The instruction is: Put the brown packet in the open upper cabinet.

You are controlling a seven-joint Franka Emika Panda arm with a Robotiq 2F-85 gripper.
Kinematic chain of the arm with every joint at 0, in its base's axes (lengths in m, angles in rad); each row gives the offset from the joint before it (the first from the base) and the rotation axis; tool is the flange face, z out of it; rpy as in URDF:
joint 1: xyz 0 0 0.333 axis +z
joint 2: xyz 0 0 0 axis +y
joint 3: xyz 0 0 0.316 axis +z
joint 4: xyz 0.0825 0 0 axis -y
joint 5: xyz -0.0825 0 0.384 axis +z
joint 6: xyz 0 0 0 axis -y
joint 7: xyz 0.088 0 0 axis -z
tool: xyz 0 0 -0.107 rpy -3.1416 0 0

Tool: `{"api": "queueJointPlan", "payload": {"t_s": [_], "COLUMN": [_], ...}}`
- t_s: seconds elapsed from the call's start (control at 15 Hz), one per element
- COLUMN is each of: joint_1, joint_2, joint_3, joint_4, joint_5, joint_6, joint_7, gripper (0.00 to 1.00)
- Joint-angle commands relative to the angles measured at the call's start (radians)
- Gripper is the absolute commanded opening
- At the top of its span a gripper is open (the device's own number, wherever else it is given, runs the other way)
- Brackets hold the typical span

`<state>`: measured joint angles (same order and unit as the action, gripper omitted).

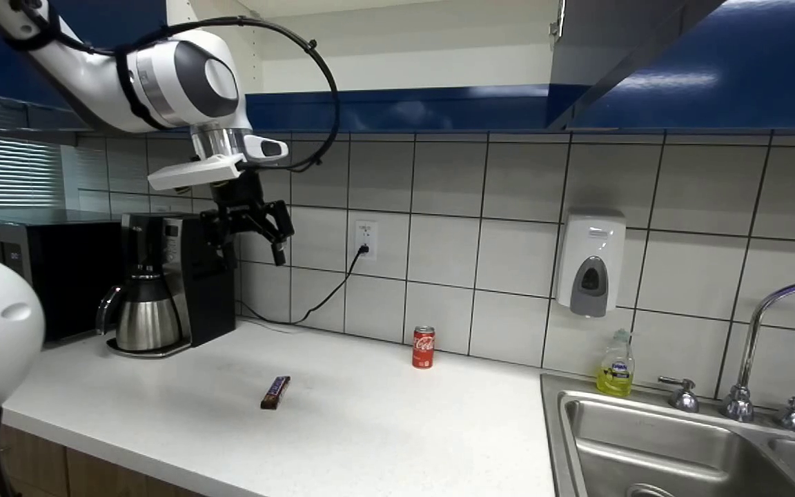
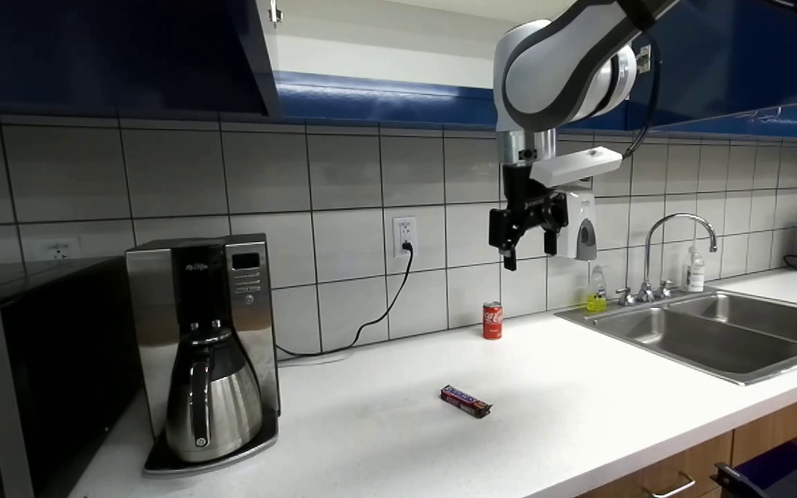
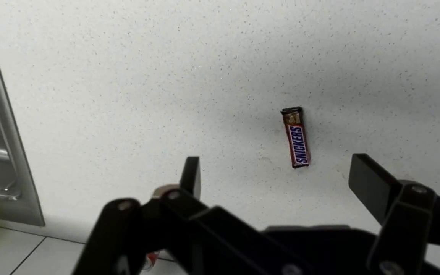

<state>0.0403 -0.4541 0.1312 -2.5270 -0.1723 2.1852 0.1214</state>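
Currently, the fingers stand wide apart, well above the desk. The packet lies flat on the desk, between the coffee maker and the sink, apart from the upright can; the cabinet above is open.

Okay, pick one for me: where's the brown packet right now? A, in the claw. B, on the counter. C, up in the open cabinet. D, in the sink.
B, since the brown packet lies on the white counter in both exterior views, and the claw hangs open, holding nothing.
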Motion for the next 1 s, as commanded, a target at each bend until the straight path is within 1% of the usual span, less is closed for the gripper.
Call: {"api": "queueJointPlan", "payload": {"t_s": [0.0,0.13,0.33,0.6,0.93], "joint_1": [0.023,0.029,0.029,0.028,0.037], "joint_2": [0.046,0.069,0.099,0.144,0.232], "joint_3": [-0.040,-0.052,-0.051,-0.038,-0.022], "joint_4": [0.021,0.029,0.036,0.054,0.092], "joint_5": [0.042,0.067,0.093,0.081,0.063], "joint_6": [0.018,0.022,0.040,0.070,0.095], "joint_7": [-0.086,-0.109,-0.107,-0.091,-0.069], "gripper": [1.00,1.00,1.00,1.00,1.00]}}
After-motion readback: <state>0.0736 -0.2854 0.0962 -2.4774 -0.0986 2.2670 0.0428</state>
